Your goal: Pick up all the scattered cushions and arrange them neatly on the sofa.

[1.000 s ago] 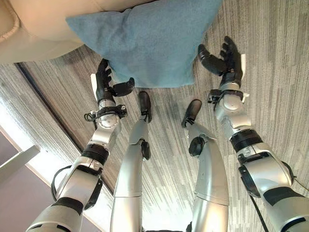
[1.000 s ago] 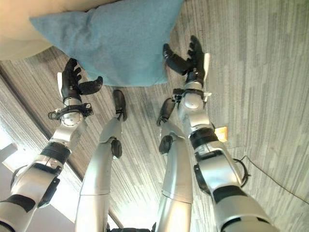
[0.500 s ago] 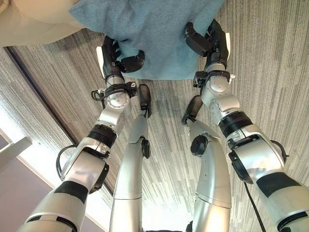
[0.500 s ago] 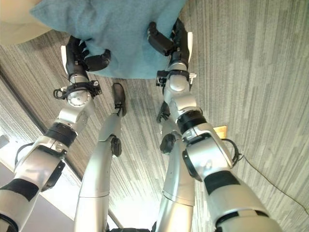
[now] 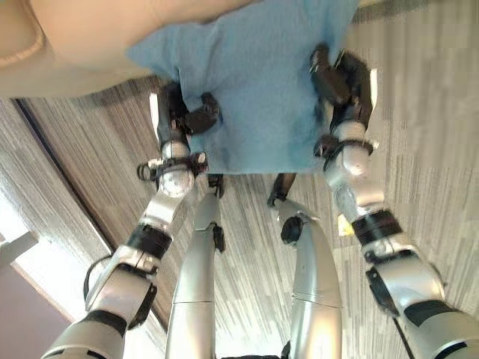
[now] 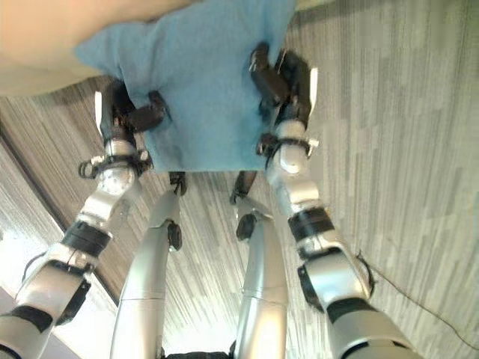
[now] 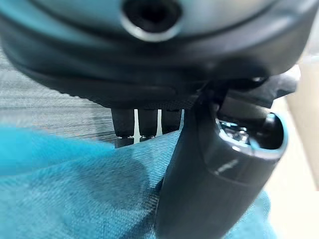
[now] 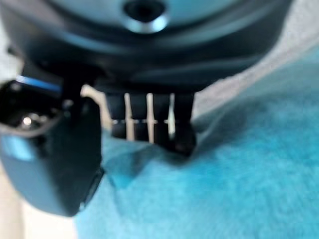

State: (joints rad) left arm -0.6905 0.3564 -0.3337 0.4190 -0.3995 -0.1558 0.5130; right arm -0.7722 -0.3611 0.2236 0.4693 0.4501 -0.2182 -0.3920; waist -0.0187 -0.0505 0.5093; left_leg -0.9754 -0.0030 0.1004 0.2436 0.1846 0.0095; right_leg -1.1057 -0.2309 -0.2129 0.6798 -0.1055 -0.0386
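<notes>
Left eye view shows a blue cushion (image 5: 254, 90) held between both hands above the striped carpet (image 5: 434, 134), its upper edge against the beige sofa (image 5: 82, 37). The left hand (image 5: 179, 120) pinches the cushion's left edge, thumb lying on the near face and fingers hidden behind the fabric. The right hand (image 5: 346, 86) pinches the right edge the same way, thumb on the front, fingers tucked behind. In the wrist views each thumb presses blue cloth against the row of fingers (image 8: 149, 122).
</notes>
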